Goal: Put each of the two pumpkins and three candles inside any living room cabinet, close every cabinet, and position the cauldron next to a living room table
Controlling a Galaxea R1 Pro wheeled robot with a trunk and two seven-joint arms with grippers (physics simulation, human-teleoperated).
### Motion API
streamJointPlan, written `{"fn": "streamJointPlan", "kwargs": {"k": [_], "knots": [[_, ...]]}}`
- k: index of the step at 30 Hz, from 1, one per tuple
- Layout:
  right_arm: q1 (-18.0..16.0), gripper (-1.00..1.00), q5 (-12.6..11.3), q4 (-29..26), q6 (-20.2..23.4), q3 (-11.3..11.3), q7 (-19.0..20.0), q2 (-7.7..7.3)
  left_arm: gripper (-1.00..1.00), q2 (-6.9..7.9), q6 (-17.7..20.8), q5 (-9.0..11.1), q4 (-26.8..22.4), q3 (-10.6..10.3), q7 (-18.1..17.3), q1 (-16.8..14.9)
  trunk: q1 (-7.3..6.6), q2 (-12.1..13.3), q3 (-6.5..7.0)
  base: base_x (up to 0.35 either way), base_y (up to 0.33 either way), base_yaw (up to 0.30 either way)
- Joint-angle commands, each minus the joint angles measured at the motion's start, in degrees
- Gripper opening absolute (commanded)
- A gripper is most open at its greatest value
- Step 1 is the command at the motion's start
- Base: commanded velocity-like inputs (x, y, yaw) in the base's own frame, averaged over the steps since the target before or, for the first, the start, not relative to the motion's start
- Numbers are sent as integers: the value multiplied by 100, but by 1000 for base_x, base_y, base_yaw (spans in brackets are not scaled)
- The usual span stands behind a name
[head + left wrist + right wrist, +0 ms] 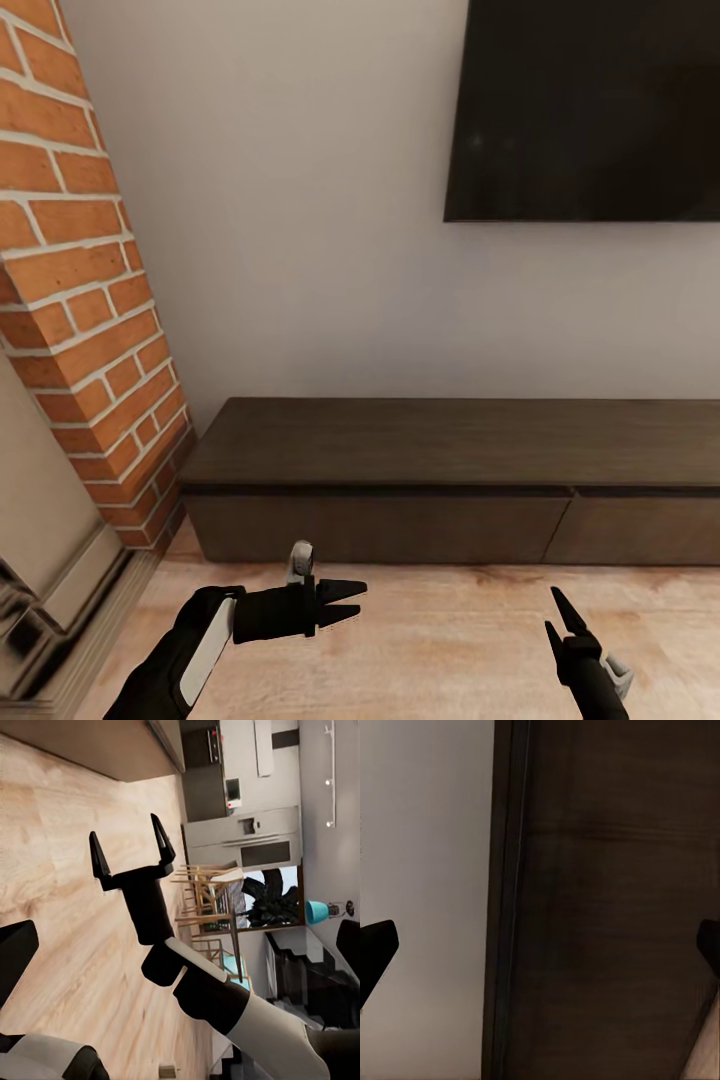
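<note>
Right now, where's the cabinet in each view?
Head view: the cabinet spans the lower middle, against the wall.
Left wrist view: a brown slab, probably its front, bordering the floor.
Right wrist view: dark wood close up, beside the wall.
Shared landmark: the pale wood floor, in head and left wrist views.

The cabinet point(450, 480) stands on the floor point(450, 640) against the wall point(300, 250), its drawer fronts closed. A brick column point(80, 300) rises just beside its left end. A screen point(585, 110) hangs on the wall above its right part. Both grippers hover over the floor before it, left gripper point(345, 603) near the left drawer, right gripper point(562, 615) well apart to the right
</note>
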Motion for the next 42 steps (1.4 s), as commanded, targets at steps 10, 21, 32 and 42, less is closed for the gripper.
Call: {"fn": "streamJointPlan", "kwargs": {"k": [10, 21, 32, 42], "knots": [[-3, 100, -88, 3, 61, -2, 443, 0, 100, 0, 28, 8, 0, -1, -9, -3, 2, -2, -5, 317, 0, 0], [-3, 100, -79, 3, 61, -2, 392, 0, 100, 0, 28, 8, 0, -1, -8, -3, 2, -2, -5, 331, 0, 0], [-3, 100, -79, 3, 52, -2, 380, 0, 100, 0, 28, 8, 0, -1, -9, -3, 2, -2, -5, 212, 0, 0], [-3, 100, -79, 3, 52, -2, 374, 0, 100, -8, 28, 8, -10, -1, -9, -3, 2, -2, -5, 82, 0, 0]]}}
